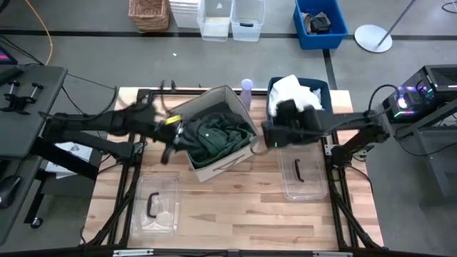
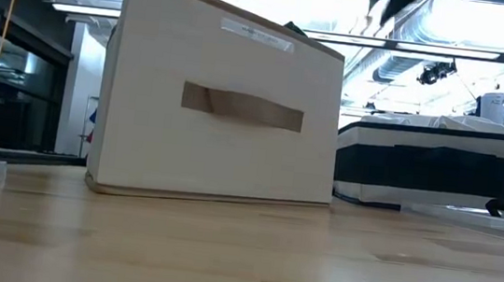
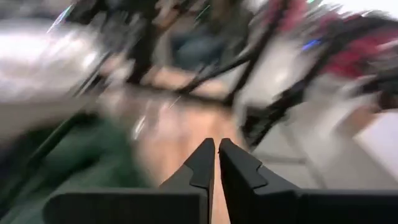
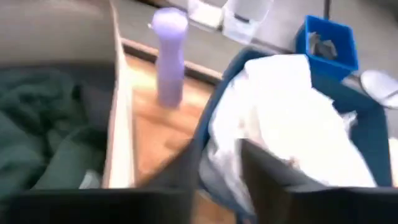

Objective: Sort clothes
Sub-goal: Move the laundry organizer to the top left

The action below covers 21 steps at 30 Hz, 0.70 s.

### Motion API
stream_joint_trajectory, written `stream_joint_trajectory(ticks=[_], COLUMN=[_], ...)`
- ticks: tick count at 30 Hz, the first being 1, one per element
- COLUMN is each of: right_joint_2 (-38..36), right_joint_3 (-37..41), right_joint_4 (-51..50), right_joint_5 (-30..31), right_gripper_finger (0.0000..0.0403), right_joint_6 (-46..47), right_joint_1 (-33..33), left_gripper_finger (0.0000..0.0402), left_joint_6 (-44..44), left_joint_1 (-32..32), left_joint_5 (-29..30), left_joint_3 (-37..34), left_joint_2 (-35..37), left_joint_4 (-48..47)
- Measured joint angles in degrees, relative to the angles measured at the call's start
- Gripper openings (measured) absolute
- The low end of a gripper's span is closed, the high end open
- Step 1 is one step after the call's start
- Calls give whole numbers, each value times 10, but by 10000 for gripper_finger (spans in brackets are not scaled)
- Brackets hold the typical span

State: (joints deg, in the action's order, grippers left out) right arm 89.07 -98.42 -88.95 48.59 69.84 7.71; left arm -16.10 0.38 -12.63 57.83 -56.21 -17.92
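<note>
I hold the left gripper [image 3: 216,163], fingers pressed together and empty, beside the beige fabric box [image 1: 235,158] where the crumpled dark green garment [image 1: 218,135] lies. My right gripper [image 4: 219,167], spread open, hovers over the white clothes [image 4: 283,115] heaped in the dark blue plastic bin [image 4: 372,134]. I'd descend straight onto a raised fold, well inside the bin wall, then pinch deep.

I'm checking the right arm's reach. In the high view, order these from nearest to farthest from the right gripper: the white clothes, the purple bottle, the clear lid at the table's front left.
1. The white clothes, in the dark blue bin just behind the right gripper.
2. The purple bottle, at the back between bin and beige box.
3. The clear lid, front left, plainly farthest.
</note>
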Motion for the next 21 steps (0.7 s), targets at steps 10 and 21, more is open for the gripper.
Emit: stream_joint_trajectory(ticks=[10,21], right_joint_2=[-45,-52], right_joint_3=[203,359], right_joint_4=[123,446], right_joint_5=[-133,-121], right_gripper_finger=[5,1], right_joint_6=[-10,-30], right_joint_1=[14,-24], left_gripper_finger=[0,0], left_joint_6=[-35,-18], left_joint_1=[-215,-250], left_joint_5=[225,294], left_joint_3=[-103,-77], left_joint_2=[-19,-194], left_joint_4=[266,267])
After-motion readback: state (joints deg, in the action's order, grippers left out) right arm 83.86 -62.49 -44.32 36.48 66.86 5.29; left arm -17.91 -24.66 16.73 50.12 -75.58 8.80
